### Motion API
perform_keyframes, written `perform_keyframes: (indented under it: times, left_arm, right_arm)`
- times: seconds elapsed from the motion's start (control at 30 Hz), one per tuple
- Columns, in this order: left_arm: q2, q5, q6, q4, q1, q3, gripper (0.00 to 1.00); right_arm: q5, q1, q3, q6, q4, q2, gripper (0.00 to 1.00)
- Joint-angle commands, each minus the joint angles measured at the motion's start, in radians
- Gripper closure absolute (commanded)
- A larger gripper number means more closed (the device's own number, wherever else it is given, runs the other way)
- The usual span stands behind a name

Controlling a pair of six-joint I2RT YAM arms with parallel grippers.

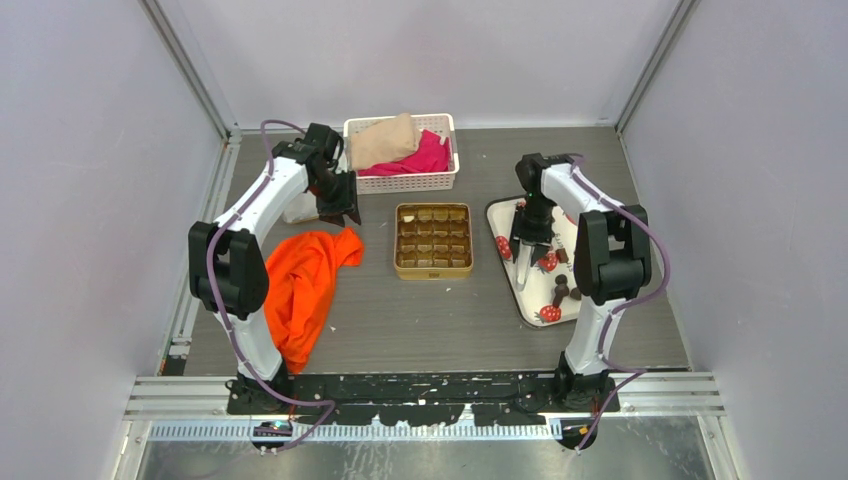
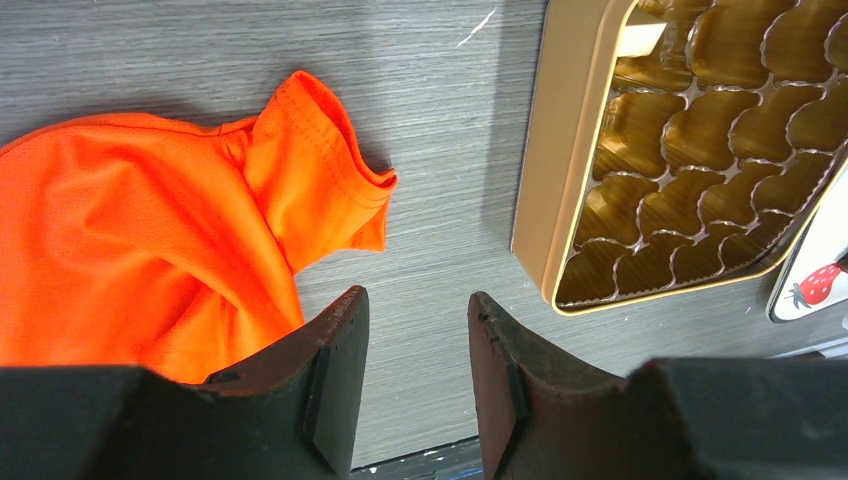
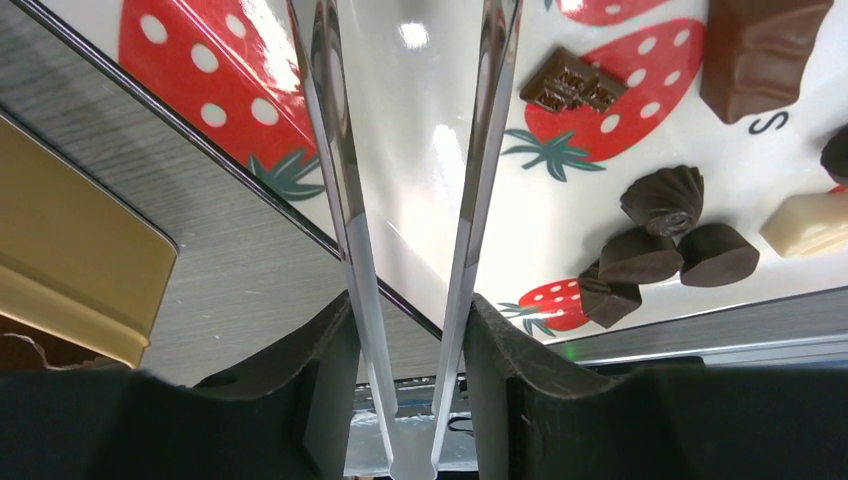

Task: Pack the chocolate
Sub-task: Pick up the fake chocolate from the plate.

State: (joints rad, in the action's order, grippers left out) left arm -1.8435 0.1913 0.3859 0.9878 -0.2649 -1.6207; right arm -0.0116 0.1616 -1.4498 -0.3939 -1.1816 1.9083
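Note:
Chocolate pieces lie on the white strawberry-print tray: dark ones, a small bar and a cream-white one. More dark chocolate shows on the tray in the top view. My right gripper is shut on silver tongs. Their two arms reach over the tray's left edge with nothing between them. The gold tin sits mid-table with brown compartments, and something cream-white lies in one of them. My left gripper is open and empty, left of the tin.
An orange cloth lies left of the tin, under the left arm. A white basket with tan and pink cloths stands at the back. The tray's corner nearly touches the tin.

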Motion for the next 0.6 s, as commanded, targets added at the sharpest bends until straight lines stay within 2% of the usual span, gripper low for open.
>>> perform_keyframes:
  times: [0.0,0.13,0.23,0.33,0.57]
  left_arm:
    - [0.010,-0.005,0.002,-0.015,0.006,-0.036,0.58]
    - [0.012,-0.005,0.002,-0.014,0.006,-0.033,0.58]
    - [0.012,-0.002,0.002,-0.014,0.006,-0.033,0.58]
    - [0.009,0.001,0.002,-0.015,0.006,-0.033,0.58]
    - [0.007,0.005,0.002,-0.015,0.006,-0.040,0.58]
  right_arm:
    - [0.009,-0.005,-0.057,0.023,-0.013,0.010,0.55]
    - [0.009,-0.004,-0.052,0.027,-0.014,0.009,0.59]
    - [0.009,-0.004,-0.047,0.028,-0.018,-0.004,0.72]
    - [0.009,-0.004,-0.047,0.026,-0.027,-0.026,0.80]
    - [0.009,-0.003,-0.044,0.024,-0.070,-0.100,0.87]
